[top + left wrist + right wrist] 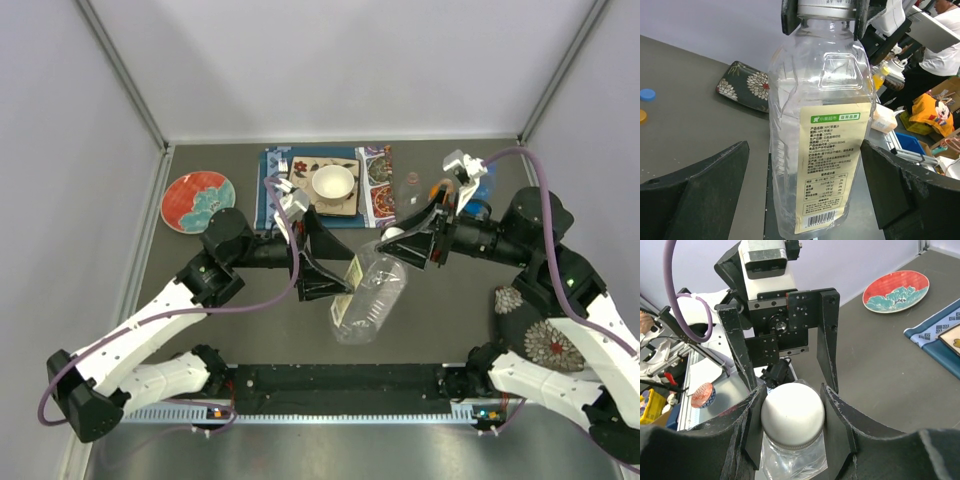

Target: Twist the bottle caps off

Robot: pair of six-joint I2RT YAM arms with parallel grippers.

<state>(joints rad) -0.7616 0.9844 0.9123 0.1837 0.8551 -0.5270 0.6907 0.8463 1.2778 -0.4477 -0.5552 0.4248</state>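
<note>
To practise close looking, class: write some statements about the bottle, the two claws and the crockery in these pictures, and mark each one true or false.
1. The right claw is shut on the white cap. True.
2. The left claw squeezes the wide clear bottle. False: its jaws stand open, with a gap on each side of the bottle.
3. The white cap has come off. False: it sits on the bottle's neck.
4. A label with a barcode is on the bottle. True.
5. The white bowl stands on the red plate. False: the bowl stands apart from the plate, which lies to its left in the top view.
</note>
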